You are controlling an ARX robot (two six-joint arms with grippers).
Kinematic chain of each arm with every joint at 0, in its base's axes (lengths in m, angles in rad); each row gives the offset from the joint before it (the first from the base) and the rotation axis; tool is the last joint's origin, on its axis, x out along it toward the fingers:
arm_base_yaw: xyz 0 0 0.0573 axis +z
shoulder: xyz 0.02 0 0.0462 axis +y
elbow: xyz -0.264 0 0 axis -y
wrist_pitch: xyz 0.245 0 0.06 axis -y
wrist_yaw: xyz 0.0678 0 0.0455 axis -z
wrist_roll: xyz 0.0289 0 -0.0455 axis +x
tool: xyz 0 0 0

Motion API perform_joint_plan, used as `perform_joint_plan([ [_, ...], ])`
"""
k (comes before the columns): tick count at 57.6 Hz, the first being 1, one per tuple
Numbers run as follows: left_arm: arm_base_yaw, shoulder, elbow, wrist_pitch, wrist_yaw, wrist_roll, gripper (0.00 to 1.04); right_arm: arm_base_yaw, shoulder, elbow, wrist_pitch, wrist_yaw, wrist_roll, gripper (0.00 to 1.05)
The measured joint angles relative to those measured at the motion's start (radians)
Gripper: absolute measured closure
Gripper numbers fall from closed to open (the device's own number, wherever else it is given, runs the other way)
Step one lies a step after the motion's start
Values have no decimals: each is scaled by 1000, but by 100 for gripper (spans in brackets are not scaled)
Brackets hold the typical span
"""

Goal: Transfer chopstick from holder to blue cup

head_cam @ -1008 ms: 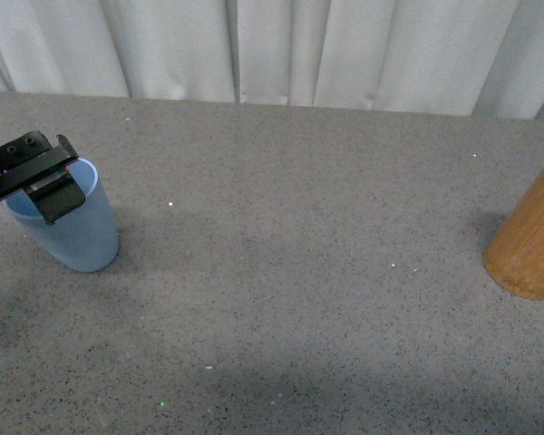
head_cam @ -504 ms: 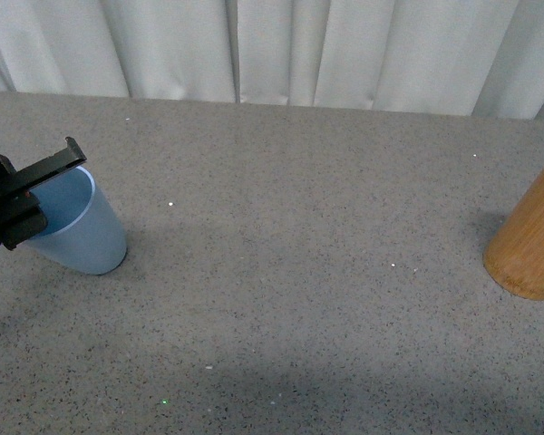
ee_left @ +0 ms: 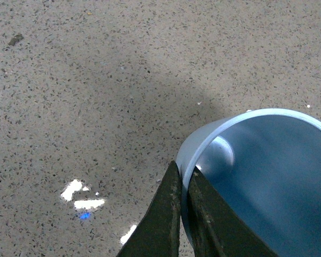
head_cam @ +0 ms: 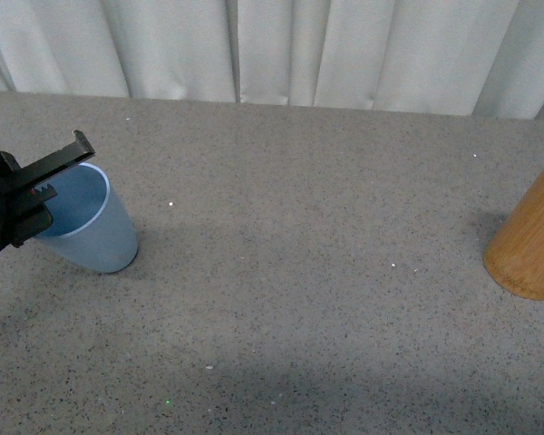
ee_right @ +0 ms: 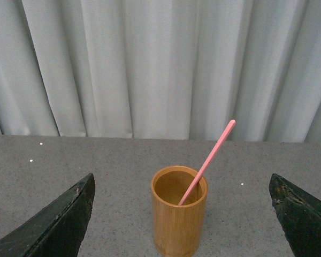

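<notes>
One pink chopstick (ee_right: 208, 159) is in play, and it stands leaning in the bamboo holder (ee_right: 177, 225), lower end down inside, upper end poking well above the rim. The right gripper (ee_right: 182, 184) faces it with fingers spread wide and nothing between them; in the wrist view the holder sits framed between the two.

Over on the other side of the table (head_cam: 299, 290), well apart from the holder, the left gripper (ee_left: 184, 182) pinches the blue cup (head_cam: 98, 225) by its rim, one finger inside the wall and one outside. The cup is tipped, its mouth leaning toward the gripper.

That chopstick looks thin, stiff and light, and probably smooth, so it could swivel or slip in a loose pinch. The best hold, I'd say, is a firm one on the exposed upper part, a little above the holder's rim, with a lift along its lean so the holder isn't dragged over. The cup looks light and thin-walled too, and easy to topple.
</notes>
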Motion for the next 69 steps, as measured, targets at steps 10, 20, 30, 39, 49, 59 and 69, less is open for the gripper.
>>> perform_joint_plan([
  [10, -6, -9, 16, 6, -2, 13, 101, 0, 0, 0, 0, 0, 0, 10],
  [20, -15, -12, 34, 22, -3, 50, 101, 0, 0, 0, 0, 0, 0, 10],
  [30, -47, -10, 69, 36, 33, 88, 101, 0, 0, 0, 0, 0, 0, 10],
  [39, -77, 14, 114, 50, 74, 126, 101, 0, 0, 0, 0, 0, 0, 10],
  [49, -107, 41, 146, 50, 126, 189, 101, 0, 0, 0, 0, 0, 0, 10],
  [59, -133, 47, 161, 48, 154, 249, 101, 0, 0, 0, 0, 0, 0, 10],
  [69, -177, 50, 162, 44, 177, 283, 101, 0, 0, 0, 0, 0, 0, 10],
])
